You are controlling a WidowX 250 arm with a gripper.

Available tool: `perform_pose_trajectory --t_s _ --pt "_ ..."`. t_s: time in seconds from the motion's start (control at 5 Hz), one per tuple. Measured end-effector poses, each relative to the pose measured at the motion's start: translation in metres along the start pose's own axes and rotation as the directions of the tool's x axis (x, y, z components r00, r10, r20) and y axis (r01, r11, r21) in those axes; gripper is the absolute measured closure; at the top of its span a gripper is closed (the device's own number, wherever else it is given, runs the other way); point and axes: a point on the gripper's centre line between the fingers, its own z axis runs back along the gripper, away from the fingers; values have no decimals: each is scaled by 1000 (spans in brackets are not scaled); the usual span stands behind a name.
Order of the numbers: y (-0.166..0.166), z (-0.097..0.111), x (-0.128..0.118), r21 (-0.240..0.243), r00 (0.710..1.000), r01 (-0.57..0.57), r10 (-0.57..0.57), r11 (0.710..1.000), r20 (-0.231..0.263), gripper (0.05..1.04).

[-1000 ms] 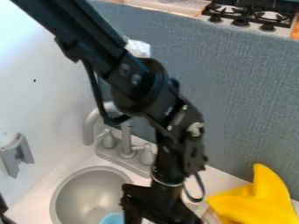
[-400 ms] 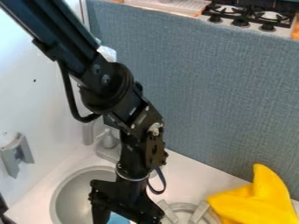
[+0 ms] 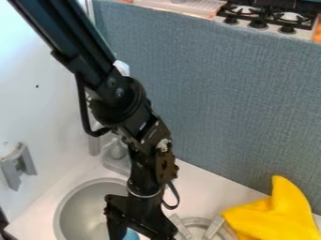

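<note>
Camera view: a black arm is slanting in from 11 o'clock, and its tool is hanging down near 6 o'clock, over the sink's 3 o'clock side. Whether the tool is standing wide or narrow, one cannot tell. A light-blue object is lying nearest to it, just below the tool's body and partly hidden by it; whether the two are touching is not clear.

Toward 7 o'clock, a round grey sink is sitting in the white counter. Beyond the basin, at its 1 o'clock, a grey faucet is standing partly behind the arm. Near the bottom edge, between 5 and 6 o'clock, a round grey-rimmed item is resting between two slanting grey bars. Beside it, between 4 and 5 o'clock, a bright yellow item is lying with one peak pointing up. A grey bracket is jutting from the white wall at 8 o'clock. A blue-grey panel is rising behind the counter, and past it a stove is showing at 1 o'clock.
</note>
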Motion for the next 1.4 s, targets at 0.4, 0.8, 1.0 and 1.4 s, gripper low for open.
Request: perform_pose_trajectory --t_s 0.4,0.8,1.0,1.4 --pt "-3 -19 8 -1 999 26 -26 1000 -29 85" --pt "11 -38 7 33 987 -46 51 998 -153 136" --pt "10 -40 9 26 989 -50 54 998 -137 420" --pt "7 -40 6 17 986 -51 53 999 -158 926"
